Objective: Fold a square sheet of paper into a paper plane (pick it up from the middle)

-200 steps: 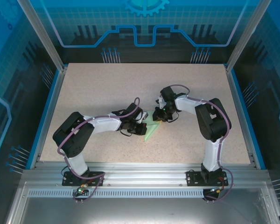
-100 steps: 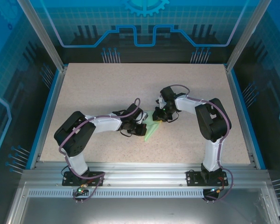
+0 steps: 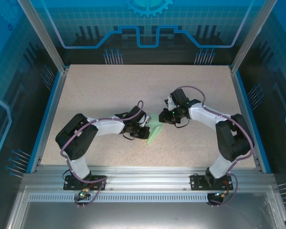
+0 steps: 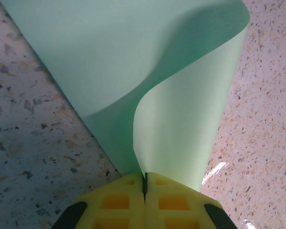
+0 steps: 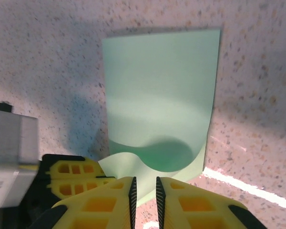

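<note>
Just one sheet (image 4: pixel 133 57), left claw (image 4: pixel 144 175) pinching, right claw (image 5: pixel 145 181) near

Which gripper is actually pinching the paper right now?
The left gripper: its jaws are shut on the paper edge. The right gripper shows a gap, holding nothing.

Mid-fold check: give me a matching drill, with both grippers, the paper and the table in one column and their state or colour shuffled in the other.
Column one:
1. left gripper
2. right gripper
3. sheet of paper
4. table

Column two:
A. speckled beige
B. pale green, one side curling up off the surface
C. shut on an edge of the paper
D. jaws a little apart

Pairs: 1-C, 2-D, 3-B, 4-A
</note>
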You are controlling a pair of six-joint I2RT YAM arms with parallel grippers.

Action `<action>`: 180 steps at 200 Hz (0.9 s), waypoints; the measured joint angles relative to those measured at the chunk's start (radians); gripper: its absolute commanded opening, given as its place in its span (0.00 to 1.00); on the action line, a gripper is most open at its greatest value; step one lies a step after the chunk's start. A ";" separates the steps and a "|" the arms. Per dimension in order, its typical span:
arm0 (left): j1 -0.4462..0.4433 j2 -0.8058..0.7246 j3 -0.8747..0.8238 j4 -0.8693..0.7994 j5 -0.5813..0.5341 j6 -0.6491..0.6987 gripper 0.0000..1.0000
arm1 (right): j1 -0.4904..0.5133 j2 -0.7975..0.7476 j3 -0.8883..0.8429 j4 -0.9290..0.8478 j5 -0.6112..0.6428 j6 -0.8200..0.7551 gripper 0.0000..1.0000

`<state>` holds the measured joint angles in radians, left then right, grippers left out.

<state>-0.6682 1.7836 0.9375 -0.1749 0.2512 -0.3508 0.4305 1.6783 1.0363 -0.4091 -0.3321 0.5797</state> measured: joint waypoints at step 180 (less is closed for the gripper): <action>0.000 0.000 0.034 -0.029 0.011 0.064 0.08 | 0.075 0.039 -0.071 0.108 -0.043 0.079 0.21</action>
<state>-0.6682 1.7836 0.9714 -0.2043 0.2626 -0.2863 0.5056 1.7172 0.9657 -0.3012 -0.3756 0.6586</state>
